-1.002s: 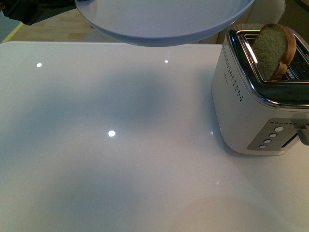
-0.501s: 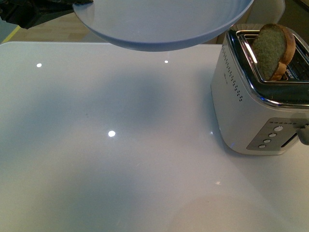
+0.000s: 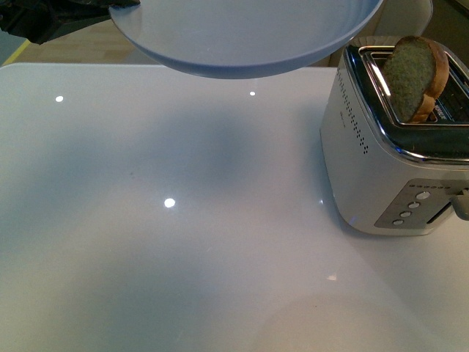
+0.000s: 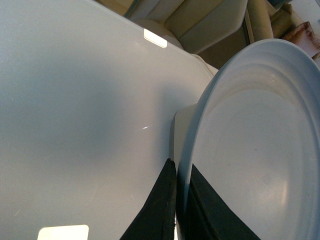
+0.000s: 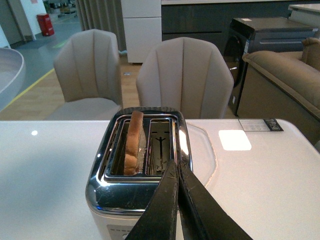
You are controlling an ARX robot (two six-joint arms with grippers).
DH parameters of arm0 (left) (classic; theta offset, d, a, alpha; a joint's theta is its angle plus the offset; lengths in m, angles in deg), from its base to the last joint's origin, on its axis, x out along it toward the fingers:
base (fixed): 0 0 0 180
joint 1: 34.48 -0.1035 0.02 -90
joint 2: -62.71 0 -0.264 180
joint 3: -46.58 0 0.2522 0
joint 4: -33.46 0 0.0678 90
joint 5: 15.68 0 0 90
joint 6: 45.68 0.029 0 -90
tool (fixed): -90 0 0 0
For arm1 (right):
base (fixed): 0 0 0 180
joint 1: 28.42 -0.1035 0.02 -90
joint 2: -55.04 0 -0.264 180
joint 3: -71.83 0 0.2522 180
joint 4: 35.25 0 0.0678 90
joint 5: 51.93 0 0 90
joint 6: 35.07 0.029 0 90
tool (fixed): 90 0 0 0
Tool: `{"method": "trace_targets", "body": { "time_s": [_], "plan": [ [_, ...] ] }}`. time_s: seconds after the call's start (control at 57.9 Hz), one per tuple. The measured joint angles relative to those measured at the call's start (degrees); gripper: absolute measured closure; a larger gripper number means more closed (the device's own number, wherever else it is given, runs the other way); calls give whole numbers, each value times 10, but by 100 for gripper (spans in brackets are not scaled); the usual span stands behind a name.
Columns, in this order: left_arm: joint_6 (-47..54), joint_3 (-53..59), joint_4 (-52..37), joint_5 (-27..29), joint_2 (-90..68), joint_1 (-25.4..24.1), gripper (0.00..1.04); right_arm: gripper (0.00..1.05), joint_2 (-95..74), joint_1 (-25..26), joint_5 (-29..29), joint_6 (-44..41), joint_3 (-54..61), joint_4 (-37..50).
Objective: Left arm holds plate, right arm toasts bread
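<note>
The pale blue-grey plate (image 3: 242, 33) hangs in the air over the far side of the white table, near the toaster's left. My left gripper (image 4: 176, 170) is shut on the plate's (image 4: 250, 145) rim, one finger on each face. The bread (image 3: 415, 77) stands upright in the toaster's (image 3: 396, 154) left slot, sticking out above the top. In the right wrist view the bread (image 5: 134, 142) shows edge-on in that slot of the toaster (image 5: 135, 185). My right gripper (image 5: 176, 167) is shut and holds nothing, hovering just above the toaster's near top edge.
The white glossy table (image 3: 168, 242) spreads below the plate. Two beige chairs (image 5: 185, 77) stand behind the table's far edge, with a sofa (image 5: 285, 75) to one side. The toaster's buttons (image 3: 410, 209) and side lever (image 3: 460, 202) face the front camera.
The plate has shifted slightly left and settled; over the last half second it barely moves. Bread and toaster are unchanged.
</note>
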Motion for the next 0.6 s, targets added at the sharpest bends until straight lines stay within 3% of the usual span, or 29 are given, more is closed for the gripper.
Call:
{"method": "trace_targets", "body": {
  "time_s": [0.604],
  "plan": [
    [2,0,0,6,0,8,102,103,162,0,0,0,0,-157]
  ]
}}
